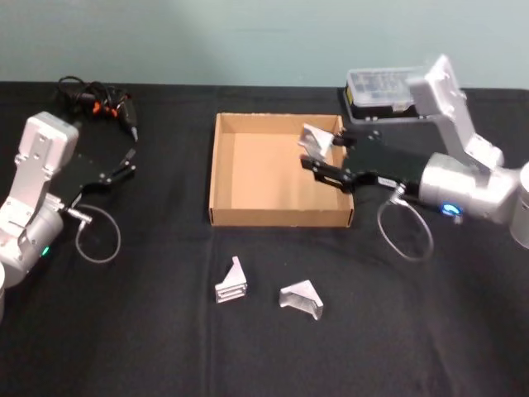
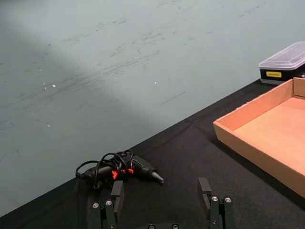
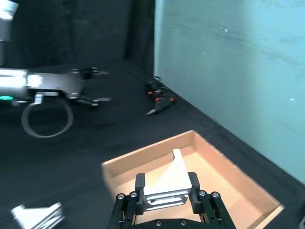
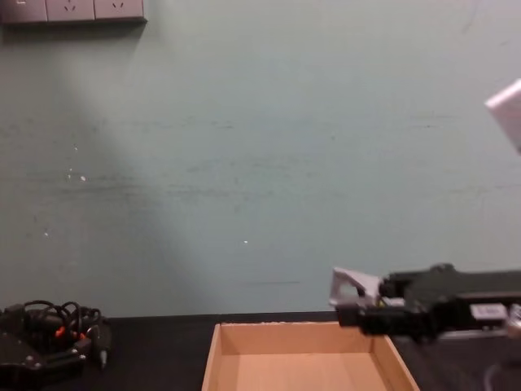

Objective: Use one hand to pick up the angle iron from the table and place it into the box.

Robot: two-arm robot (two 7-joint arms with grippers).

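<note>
right gripper (image 1: 312, 159) grips the angle iron (image 1: 314, 139) above the box (image 1: 221, 178), near its right wall; dropped now, it could clip the rim. left gripper (image 1: 124, 165) idles.

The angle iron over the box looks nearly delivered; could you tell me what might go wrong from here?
1. The right gripper holds the angle iron above the box, near its right wall; released from that height, it might bounce or tip out.
2. The arm crosses over that wall, so lowering straight down could catch the cardboard and shift the box.
The left gripper rests idle.
</note>
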